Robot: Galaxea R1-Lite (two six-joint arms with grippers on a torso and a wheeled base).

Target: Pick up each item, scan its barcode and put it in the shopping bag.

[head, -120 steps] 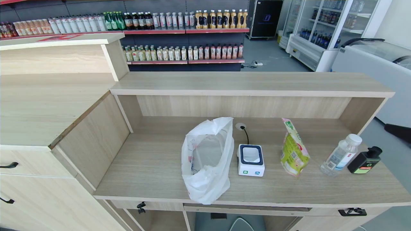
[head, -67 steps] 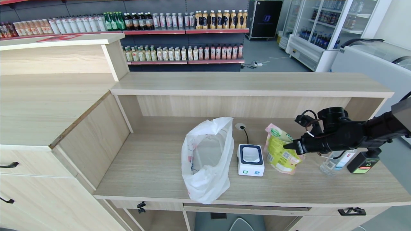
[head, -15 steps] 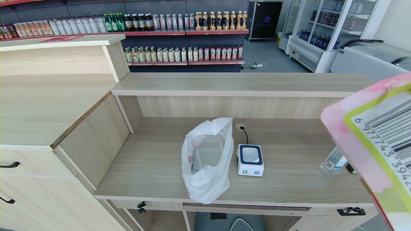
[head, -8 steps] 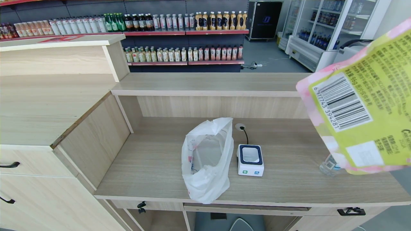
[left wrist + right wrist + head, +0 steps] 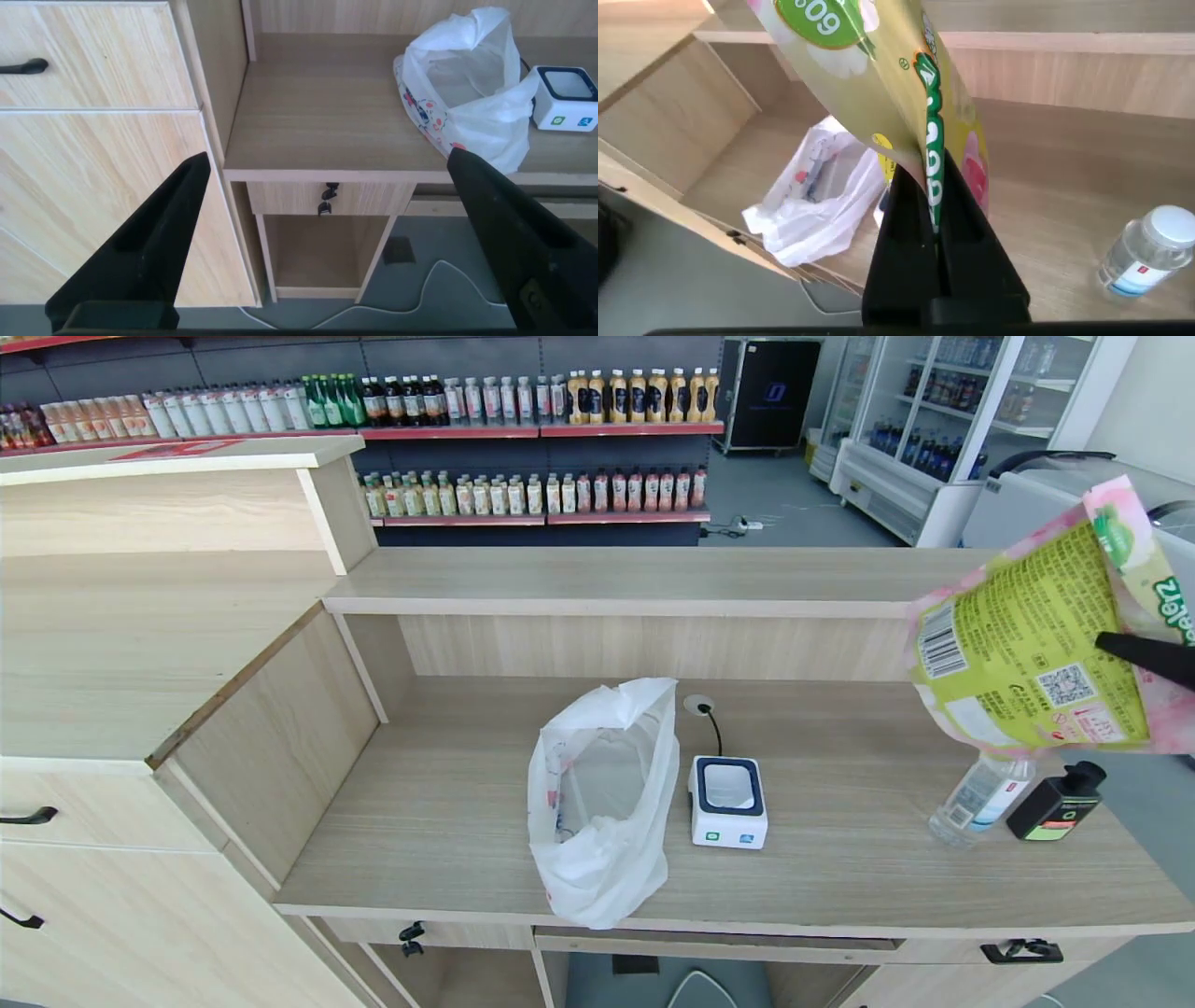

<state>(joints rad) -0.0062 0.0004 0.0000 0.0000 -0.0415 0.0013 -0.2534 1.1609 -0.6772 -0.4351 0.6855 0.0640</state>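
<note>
The right gripper [image 5: 1113, 646] is clamped on a green and pink snack pouch [image 5: 1018, 644], its black fingers pressed together on the pouch's thin edge in the right wrist view [image 5: 934, 224]. The pouch is held up in the air, tilted, over the right part of the bench [image 5: 840, 877], well clear of the surface, and its printed back with the barcode [image 5: 941, 642] faces the head camera. Below it a clear bottle [image 5: 976, 793] stands on the bench, its top hidden behind the pouch in the head view, and a black pump bottle [image 5: 1055, 803] stands just beside it to the right. Near the middle of the bench a white shopping bag [image 5: 602, 803] stands with its mouth open, and the scanner [image 5: 728, 800] sits just to its right, window facing up, with a cable [image 5: 715, 728] running to a hole behind it. The left gripper [image 5: 327, 233] is held high off the bench's left front corner with its fingers wide apart and nothing between them, next to the cabinet drawers [image 5: 93, 93].
</note>
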